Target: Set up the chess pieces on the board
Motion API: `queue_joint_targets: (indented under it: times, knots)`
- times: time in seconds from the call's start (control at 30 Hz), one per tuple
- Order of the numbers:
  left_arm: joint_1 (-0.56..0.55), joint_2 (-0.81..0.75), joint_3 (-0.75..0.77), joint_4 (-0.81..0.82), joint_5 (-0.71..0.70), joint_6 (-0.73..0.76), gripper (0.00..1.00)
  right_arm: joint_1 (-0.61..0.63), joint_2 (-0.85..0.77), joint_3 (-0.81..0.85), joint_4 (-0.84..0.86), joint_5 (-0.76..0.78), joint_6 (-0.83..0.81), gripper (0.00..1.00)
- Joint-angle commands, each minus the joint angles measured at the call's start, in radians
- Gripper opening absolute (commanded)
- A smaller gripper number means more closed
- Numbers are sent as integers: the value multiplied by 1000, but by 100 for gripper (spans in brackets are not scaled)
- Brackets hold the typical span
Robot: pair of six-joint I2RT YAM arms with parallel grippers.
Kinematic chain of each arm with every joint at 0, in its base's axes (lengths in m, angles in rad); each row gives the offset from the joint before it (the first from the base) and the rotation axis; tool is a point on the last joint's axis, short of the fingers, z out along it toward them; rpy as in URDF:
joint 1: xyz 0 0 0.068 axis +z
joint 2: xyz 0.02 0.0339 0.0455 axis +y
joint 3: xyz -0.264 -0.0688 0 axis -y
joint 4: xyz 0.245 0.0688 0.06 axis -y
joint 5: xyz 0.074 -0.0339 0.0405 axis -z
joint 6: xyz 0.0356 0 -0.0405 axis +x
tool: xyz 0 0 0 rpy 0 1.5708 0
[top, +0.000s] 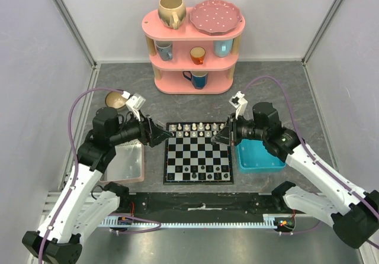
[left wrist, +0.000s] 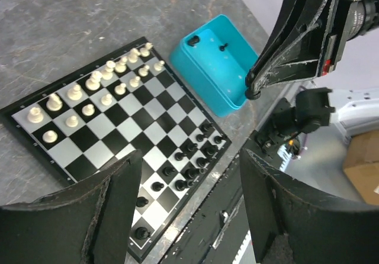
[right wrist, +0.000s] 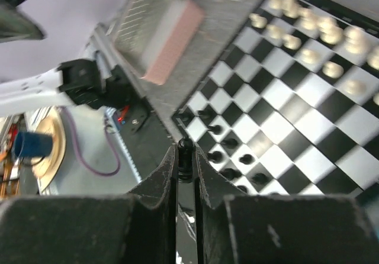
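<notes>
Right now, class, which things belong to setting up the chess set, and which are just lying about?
Job: board, white pieces, black pieces, black piece in right gripper, blue tray holding two loose pieces.
Lying about: pink shelf, mugs, plate, bowl, grey tray.

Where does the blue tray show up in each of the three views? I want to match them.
Top external: the blue tray sits right of centre, against the right edge of the chessboard.
Left wrist: upper middle, just past the chessboard's upper-right edge.
Right wrist: just a bit of it, at the lower right edge.
Shared landmark: the chessboard, which also fills the right half of the right wrist view.
</notes>
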Motion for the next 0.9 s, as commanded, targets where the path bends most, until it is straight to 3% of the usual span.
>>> queue_joint_targets:
  times: [0.0,0.17,0.23,0.4,0.5,0.7,0.87]
  knots:
    - [-3,-33,-8,82,134,-54,72,97,-25,22,194,-111,-14,1]
    - [-9,-72,-52,172,191,-109,72,175,0,27,305,-67,40,1]
    - [-20,-119,-72,237,161,-136,72,194,8,16,360,-4,158,0]
    - [-82,-260,-189,389,-86,-212,72,284,-32,-74,524,383,440,0]
    - [-113,-299,-244,504,-151,-225,70,347,-44,-103,592,490,554,0]
    - [-197,-242,-241,579,-212,-162,68,447,34,-7,566,584,534,0]
    - [-207,-162,-163,515,-99,-172,66,457,84,94,437,470,309,0]
